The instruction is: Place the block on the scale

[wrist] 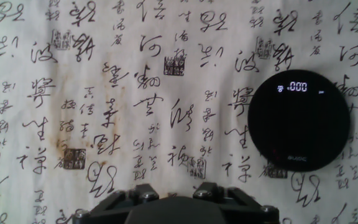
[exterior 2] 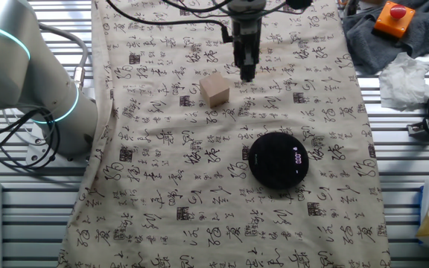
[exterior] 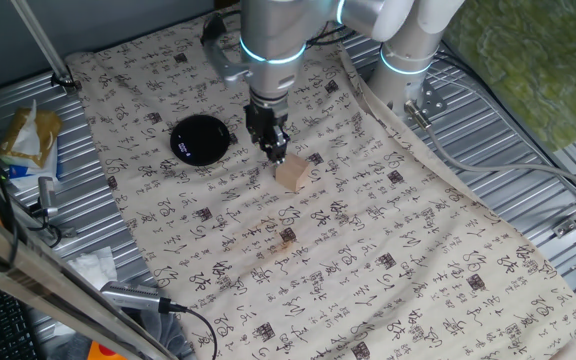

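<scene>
Block (exterior: pixel 290 175) rests on cloth (exterior: pixel 388 260), not on scale (exterior: pixel 200 139). Gripper (exterior: pixel 274 150) hangs just beside block on scale side, holding nothing; finger gap cannot tell. Hand view shows scale, zero reading, no block. Cube: no long axis.

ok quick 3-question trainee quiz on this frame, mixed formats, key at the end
1. True or false: the block rests on the scale.
2. The scale's lit display reads: A) 000 B) 125 C) blank
3. Fill in: in the hand view, of the two task items only the ___ shows.

Key: 1 false, it sits on the cloth near the gripper; 2 A; 3 scale.
</scene>
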`<state>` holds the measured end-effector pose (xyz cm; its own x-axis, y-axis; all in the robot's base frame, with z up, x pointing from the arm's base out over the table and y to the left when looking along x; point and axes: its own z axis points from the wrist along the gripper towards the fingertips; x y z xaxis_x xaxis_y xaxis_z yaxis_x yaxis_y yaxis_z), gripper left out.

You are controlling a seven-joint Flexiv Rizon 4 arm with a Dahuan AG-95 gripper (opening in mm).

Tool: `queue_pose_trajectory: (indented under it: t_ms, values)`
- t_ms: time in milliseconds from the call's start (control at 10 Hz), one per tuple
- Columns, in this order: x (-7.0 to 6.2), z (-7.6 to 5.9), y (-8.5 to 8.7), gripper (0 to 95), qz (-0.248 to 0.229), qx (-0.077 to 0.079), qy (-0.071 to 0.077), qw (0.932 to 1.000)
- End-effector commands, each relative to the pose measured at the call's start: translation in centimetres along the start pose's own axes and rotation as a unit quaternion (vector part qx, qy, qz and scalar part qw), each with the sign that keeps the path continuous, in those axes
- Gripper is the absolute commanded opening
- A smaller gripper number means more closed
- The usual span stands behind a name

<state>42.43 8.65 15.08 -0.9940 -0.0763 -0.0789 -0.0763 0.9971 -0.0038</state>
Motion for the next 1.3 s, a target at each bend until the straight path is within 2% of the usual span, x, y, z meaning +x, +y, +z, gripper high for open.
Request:
queue_pose_trajectory:
  t_ms: [100,500,600,800,1100,1300]
  values:
    - [0.0,0.0,0.2,57.0,-0.004,0.000,0.004,1.0000]
    - [-0.3,0.7,0.2,57.0,-0.022,-0.006,0.007,0.9997]
    - [-0.5,1.0,0.2,57.0,-0.025,-0.009,0.013,0.9996]
    - [-1.1,1.2,0.4,57.0,-0.022,-0.013,0.031,0.9992]
    - [-2.1,1.3,0.6,57.0,0.000,-0.036,0.065,0.9972]
    - [-2.4,1.5,0.7,57.0,0.009,-0.042,0.077,0.9961]
